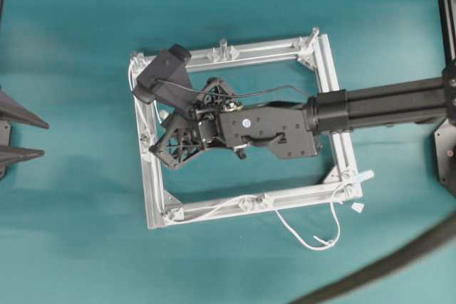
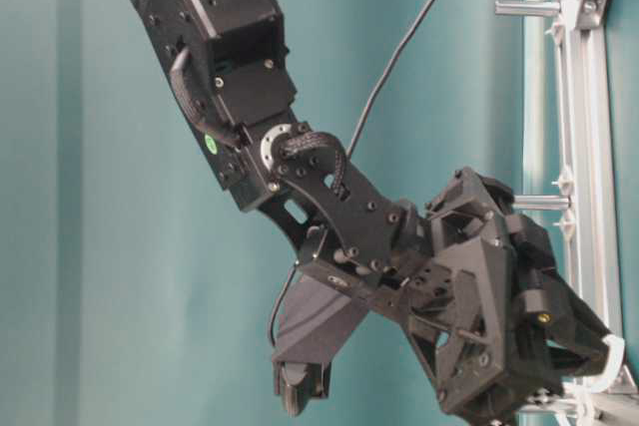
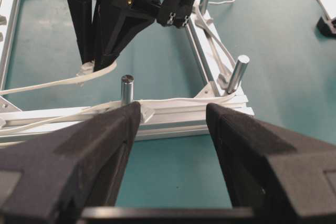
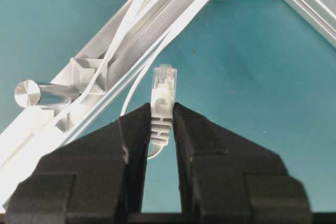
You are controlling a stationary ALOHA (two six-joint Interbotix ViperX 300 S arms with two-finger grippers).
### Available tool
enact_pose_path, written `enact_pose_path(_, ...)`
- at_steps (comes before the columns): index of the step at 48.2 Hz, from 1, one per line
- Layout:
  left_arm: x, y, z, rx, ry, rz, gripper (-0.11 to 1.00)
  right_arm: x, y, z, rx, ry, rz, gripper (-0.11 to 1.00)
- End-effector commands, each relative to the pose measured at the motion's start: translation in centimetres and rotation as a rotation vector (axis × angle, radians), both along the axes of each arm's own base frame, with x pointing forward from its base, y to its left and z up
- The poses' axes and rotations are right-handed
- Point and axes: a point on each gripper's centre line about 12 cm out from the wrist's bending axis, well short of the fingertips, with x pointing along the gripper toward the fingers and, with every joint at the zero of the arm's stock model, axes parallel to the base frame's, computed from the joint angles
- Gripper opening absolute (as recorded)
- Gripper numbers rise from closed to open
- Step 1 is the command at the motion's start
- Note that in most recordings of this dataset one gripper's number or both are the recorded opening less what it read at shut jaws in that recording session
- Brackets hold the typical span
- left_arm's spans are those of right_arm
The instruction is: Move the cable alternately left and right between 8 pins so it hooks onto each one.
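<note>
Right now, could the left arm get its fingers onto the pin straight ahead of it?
Probably yes. The left fingers are wide open and the pin stands on the near rail directly ahead, nothing between. The right fingers, gripping the cable, hang just beyond it, so room is tight.

A teal tabletop (image 1: 78, 233) fills the overhead view — plain, matte, with soft shadows across it. A thick dark grey hose (image 1: 399, 261) curves across the lower right corner, hanging above the teal surface well apart from everything at the centre. Along the right edge stands a black upright post (image 1: 445, 12) with a black bracket (image 1: 447, 151) lower down the same side. A small white tag (image 1: 358, 207) lies flat on the tabletop — loose, near the middle right, between the centre and the hose.
</note>
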Motion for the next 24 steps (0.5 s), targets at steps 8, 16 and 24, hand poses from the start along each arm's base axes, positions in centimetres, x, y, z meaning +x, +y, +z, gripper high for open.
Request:
enact_pose_path(8,0.1,0.0,0.4,-0.003,-0.004,0.0,0.65,-2.5,0.9,2.6,0.023,0.01,-0.059,0.15)
enact_pose_path(16,0.1,0.0,0.4,-0.003,-0.004,0.0,0.65,-5.9,0.9,1.8,0.056,0.065,-0.154,0.15)
enact_pose_path(24,0.1,0.0,0.4,-0.005,-0.004,0.0,0.65,-8.6,0.2,1.1,0.061,0.111,-0.214,0.15)
